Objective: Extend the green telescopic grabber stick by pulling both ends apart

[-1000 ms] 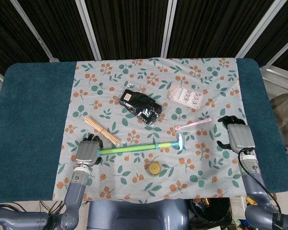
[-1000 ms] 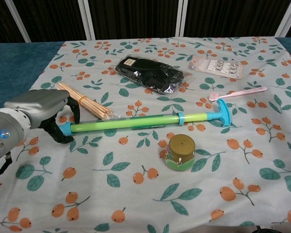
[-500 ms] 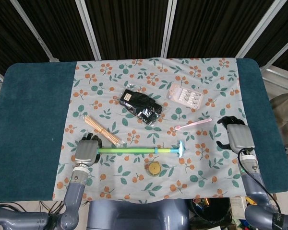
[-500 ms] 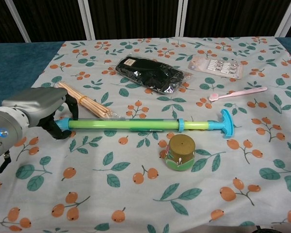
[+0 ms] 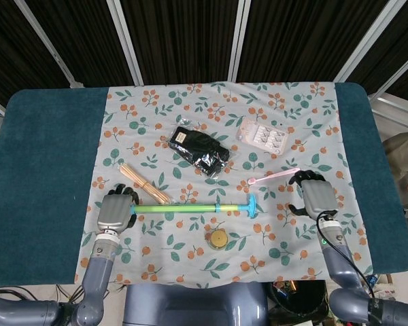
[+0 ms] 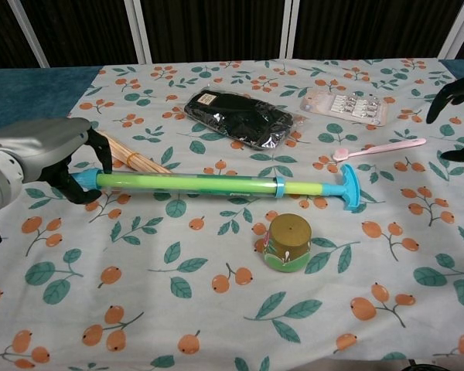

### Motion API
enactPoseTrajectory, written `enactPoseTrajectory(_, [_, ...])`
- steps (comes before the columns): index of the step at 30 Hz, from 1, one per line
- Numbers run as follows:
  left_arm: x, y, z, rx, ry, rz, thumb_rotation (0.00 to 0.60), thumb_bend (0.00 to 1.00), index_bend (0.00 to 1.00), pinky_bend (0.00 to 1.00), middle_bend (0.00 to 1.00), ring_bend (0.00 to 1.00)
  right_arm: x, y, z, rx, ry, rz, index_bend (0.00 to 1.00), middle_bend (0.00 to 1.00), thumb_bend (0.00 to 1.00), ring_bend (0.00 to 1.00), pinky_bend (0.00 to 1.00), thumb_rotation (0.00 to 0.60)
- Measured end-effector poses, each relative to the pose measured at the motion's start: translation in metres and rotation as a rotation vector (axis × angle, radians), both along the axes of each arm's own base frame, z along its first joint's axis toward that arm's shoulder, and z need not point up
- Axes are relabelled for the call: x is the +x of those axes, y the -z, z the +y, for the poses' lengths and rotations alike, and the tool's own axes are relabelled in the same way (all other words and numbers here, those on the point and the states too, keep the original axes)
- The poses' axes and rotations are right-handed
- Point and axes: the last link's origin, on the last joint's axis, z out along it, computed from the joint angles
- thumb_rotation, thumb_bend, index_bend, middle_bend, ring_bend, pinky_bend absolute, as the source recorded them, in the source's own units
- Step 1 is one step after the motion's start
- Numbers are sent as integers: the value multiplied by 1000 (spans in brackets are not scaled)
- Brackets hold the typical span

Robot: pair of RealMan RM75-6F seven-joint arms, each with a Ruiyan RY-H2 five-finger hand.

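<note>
The green telescopic grabber stick (image 5: 180, 208) (image 6: 193, 183) lies nearly level across the floral cloth, with a blue collar and a blue T-shaped end (image 5: 250, 204) (image 6: 348, 187) at its right. My left hand (image 5: 115, 210) (image 6: 39, 154) grips the stick's left end, fingers wrapped around it. My right hand (image 5: 315, 195) (image 6: 456, 116) hovers open to the right of the T-end, apart from it, fingers spread; the chest view shows only its dark fingertips at the right edge.
A bundle of wooden sticks (image 5: 143, 183) (image 6: 127, 158) lies just behind the left hand. A pink spoon (image 5: 273, 176) (image 6: 379, 149) lies behind the T-end. A round green-gold tin (image 5: 219, 238) (image 6: 287, 242) stands in front of the stick. A black packet (image 5: 198, 149) and blister pack (image 5: 262, 136) sit farther back.
The left hand has dragged the stick leftward and lifted its left end a little. The right hand has moved left toward the T-end and entered the chest view.
</note>
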Motion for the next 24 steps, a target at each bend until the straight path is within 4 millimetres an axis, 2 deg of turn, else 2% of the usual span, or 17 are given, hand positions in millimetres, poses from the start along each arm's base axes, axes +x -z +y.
enactPoseTrajectory(14, [-4,-8,3,-6,-4,-6,600,412,534,292,286,136,36,59,-3,66,52,-118,377,208,155,151,205,600])
enactPoseTrajectory(24, [-3,-12,6,-19,9,-11,600,414,537,293,286,136,50,78,-6,83,53,-148,415,216,167,151,206,600])
